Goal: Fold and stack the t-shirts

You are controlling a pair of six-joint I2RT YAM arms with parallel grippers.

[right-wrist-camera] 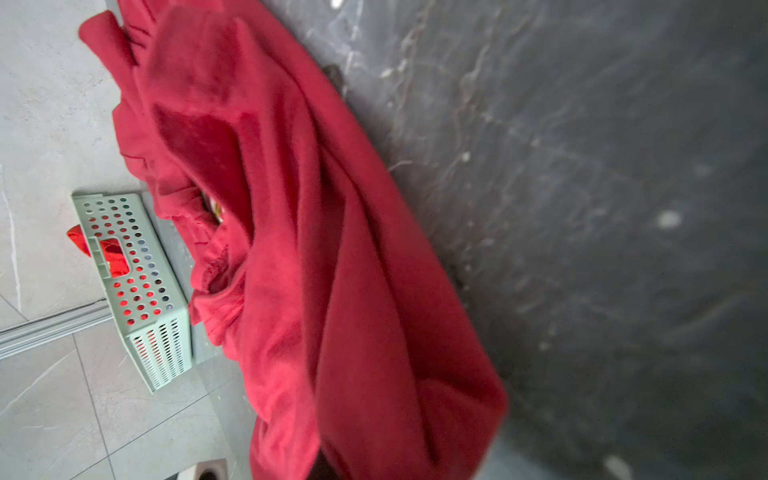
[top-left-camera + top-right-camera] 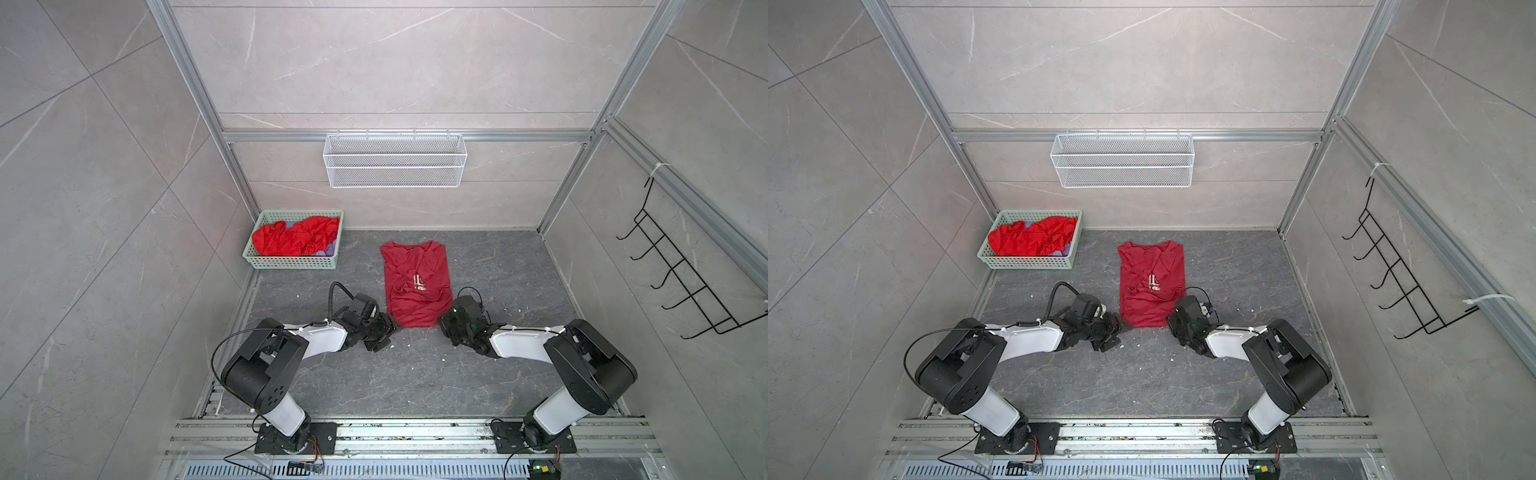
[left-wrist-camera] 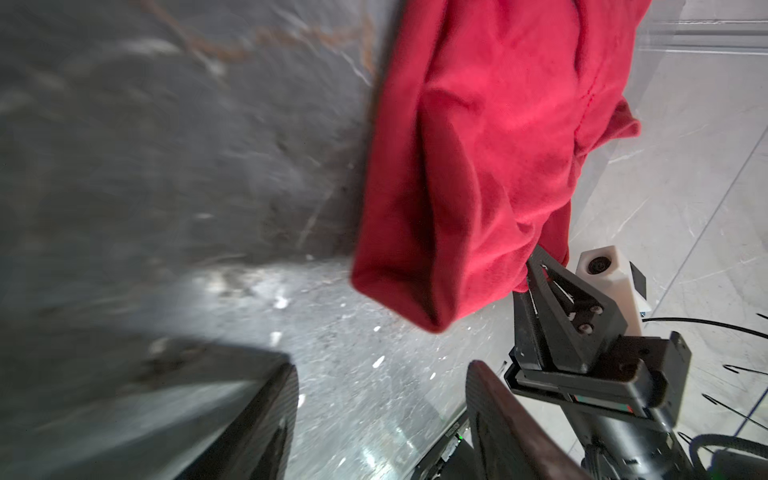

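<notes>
Two claws: left claw spread apart and empty, right claw pinched on a corner of the crimson t-shirt.

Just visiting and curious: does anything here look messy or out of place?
The crimson t-shirt lies rumpled and lopsided on the dark table, its folds uneven. Small white crumbs litter the table nearby.

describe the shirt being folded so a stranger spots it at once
Start at the dark grey table. Near its middle lies a crimson t-shirt, in a rough rectangle. Unlike the brighter red shirts crumpled in the green basket at back left, it lies flat and shows a small white print.
</notes>
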